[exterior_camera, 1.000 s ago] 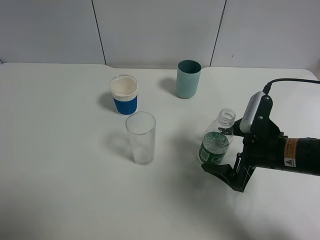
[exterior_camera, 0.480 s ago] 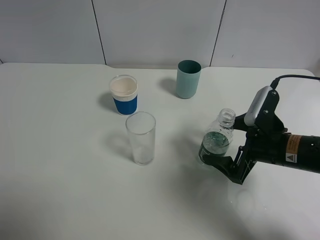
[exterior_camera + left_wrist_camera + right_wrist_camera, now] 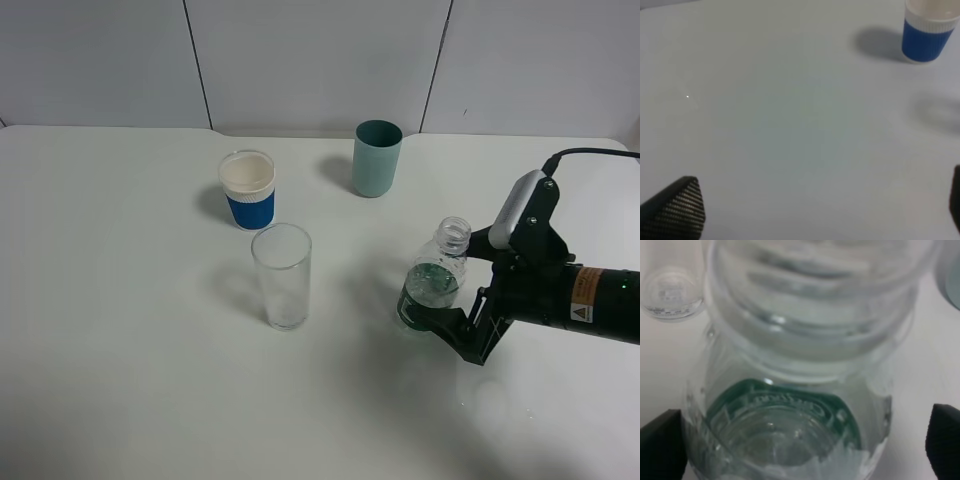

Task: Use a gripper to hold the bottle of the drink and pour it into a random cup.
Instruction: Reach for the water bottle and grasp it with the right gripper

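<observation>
- The white tabletop carries the same layout as a second ago: nothing on it has shifted, so all the change is in the right arm.
- The right gripper has shifted only slightly and still straddles the bottle's lower body. Its jaws are spread, one at each side. The right wrist view shows a gap at one side, so I judge it not yet clamped.
- The left gripper hangs spread and empty over bare tabletop, apart from the action.
- The bottle of the drink stands capless near the right side of the tabletop, leaning slightly, a little liquid in its base. It has not been lifted.
- The cup, the clear glass, stands empty and well apart from the bottle, on the left arm's side.
- Meaning: the approach looks finished. Closing, lifting and pouring all remain.
</observation>
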Tool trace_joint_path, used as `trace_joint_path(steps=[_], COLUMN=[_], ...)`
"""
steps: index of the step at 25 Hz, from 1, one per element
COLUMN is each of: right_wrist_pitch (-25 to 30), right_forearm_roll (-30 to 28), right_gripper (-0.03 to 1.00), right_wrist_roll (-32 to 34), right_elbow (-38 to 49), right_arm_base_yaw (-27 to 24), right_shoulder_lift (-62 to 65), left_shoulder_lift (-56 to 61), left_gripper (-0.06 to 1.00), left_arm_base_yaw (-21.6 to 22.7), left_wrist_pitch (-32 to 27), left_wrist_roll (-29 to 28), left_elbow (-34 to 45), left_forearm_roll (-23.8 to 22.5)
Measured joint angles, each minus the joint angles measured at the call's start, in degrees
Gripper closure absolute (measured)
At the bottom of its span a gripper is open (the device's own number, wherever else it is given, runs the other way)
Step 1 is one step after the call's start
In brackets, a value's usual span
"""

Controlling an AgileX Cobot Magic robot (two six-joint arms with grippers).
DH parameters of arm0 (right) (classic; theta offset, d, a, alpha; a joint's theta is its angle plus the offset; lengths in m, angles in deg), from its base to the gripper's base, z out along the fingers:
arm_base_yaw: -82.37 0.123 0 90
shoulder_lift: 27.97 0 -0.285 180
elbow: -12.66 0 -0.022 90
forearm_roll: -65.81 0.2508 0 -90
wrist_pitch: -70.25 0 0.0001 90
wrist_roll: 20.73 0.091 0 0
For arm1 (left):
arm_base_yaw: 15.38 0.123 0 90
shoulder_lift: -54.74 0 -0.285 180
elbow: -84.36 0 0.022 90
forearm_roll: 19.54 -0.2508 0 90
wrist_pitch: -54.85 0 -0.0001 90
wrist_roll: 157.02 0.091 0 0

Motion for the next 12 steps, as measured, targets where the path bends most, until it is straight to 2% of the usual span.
trace_joint_path(steps=[12], right_wrist_pitch=[0.2], right_forearm_roll=[-2.7], right_gripper=[0.03], right_wrist_roll=[0.1], right_elbow=[0.0], right_arm_base_yaw=[0.0], right_shoulder_lift=[0.0], left_shoulder_lift=[0.0], left_gripper=[-0.05], left_arm_base_yaw=[0.0], left_wrist_pitch=[0.0], left_wrist_roll=[0.0], left_elbow=[0.0], left_forearm_roll=[0.0])
